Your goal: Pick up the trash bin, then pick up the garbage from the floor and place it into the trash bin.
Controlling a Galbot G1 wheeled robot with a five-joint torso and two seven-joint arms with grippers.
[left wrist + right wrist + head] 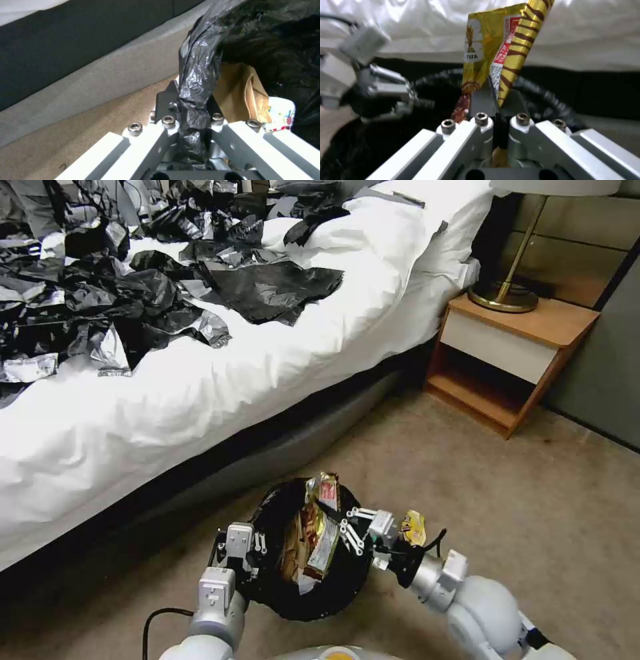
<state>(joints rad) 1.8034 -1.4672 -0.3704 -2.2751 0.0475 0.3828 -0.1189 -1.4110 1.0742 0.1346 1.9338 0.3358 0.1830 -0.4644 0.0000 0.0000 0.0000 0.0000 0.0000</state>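
The trash bin (333,590), lined with a crinkly black bag, hangs just above the carpet in front of me. My left gripper (259,555) is shut on its near-left rim; the left wrist view shows the fingers (165,100) pinching the black bag (196,75). Crumpled brown paper (238,92) and a white printed wrapper (281,113) lie inside. My right gripper (339,528) is over the bin's opening, shut on a yellow striped snack wrapper (500,55), which stands up over the bin's mouth (319,533).
A bed (253,373) with a white sheet and black and grey plastic bags and wrappers (133,293) runs along the left. A wooden nightstand (513,360) with a brass lamp (503,293) stands at the right. Open beige carpet (533,493) lies to the right. A small yellow piece (413,528) shows by my right wrist.
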